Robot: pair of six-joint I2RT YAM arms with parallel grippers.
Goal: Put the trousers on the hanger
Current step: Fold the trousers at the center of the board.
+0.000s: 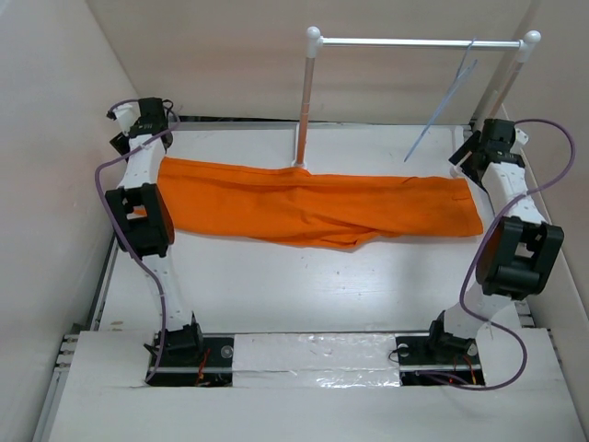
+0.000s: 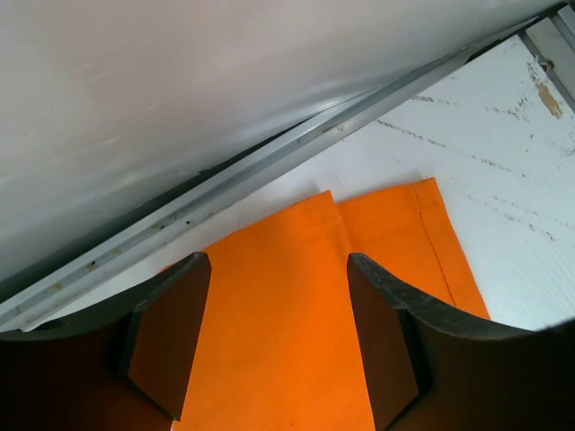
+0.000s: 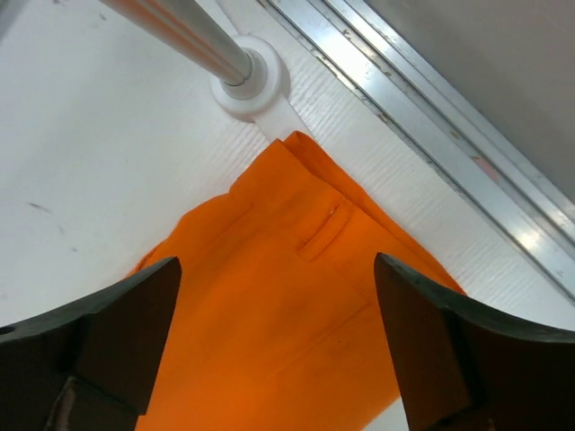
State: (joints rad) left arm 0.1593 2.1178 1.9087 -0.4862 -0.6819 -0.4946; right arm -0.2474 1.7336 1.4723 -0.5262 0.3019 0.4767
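The orange trousers (image 1: 313,204) lie flat across the far half of the table, leg ends at the left, waist at the right. The pale wire hanger (image 1: 448,99) hangs from the right end of the white rack rod. My left gripper (image 1: 147,129) hovers open over the leg ends (image 2: 278,341), its jaws on either side of the cloth and not holding it. My right gripper (image 1: 474,152) hovers open over the waist end (image 3: 287,305), where a belt loop shows, empty.
The white rack (image 1: 414,42) stands at the back, its left post (image 1: 304,101) meeting the trousers' far edge and its right post foot (image 3: 247,85) just beyond the waist. Enclosure walls and a metal rail (image 2: 269,162) lie close behind both grippers.
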